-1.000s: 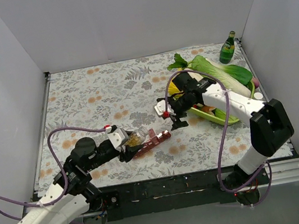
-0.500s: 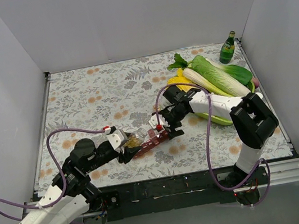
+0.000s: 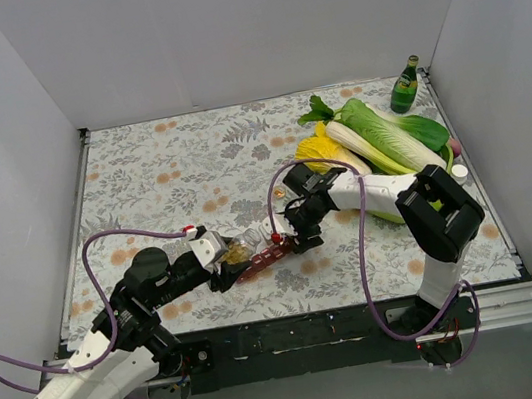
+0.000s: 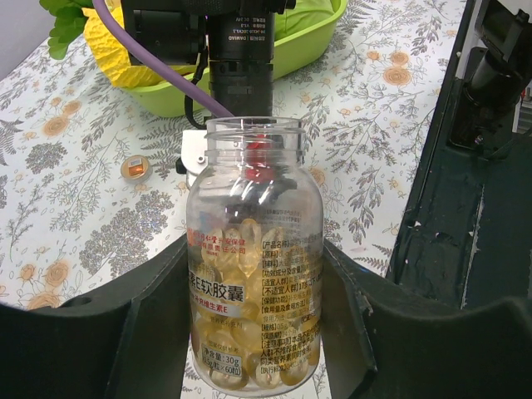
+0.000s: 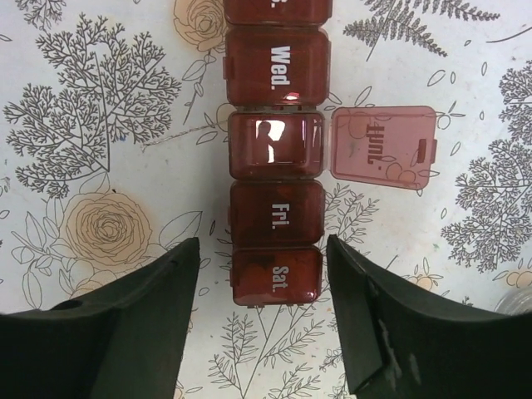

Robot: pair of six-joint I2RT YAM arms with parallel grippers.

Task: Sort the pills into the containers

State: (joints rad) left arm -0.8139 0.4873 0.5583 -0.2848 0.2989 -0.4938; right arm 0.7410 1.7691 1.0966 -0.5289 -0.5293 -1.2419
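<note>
My left gripper (image 4: 255,249) is shut on a small clear jar (image 4: 253,199) with no lid on; amber pills (image 4: 241,332) fill its lower half. In the top view the jar (image 3: 238,251) lies tilted, its mouth toward the dark-red containers strip (image 3: 273,253). My right gripper (image 5: 263,274) is open just above the strip (image 5: 274,224), its fingers (image 5: 158,307) either side of the "Sat." end. The compartment between "Wed." and "Fri." stands open, its lid (image 5: 384,148) flipped aside. In the top view the right gripper (image 3: 297,232) is at the strip's right end.
A green tray (image 4: 316,33) with cabbage (image 3: 377,131) and a yellow vegetable (image 3: 324,150) sits behind the right arm. A green bottle (image 3: 405,86) stands at the back right. A small gold lid (image 4: 135,168) lies on the floral cloth. Grey walls close three sides.
My right arm has moved down to the containers strip. The left gripper has kept the jar in the same place.
</note>
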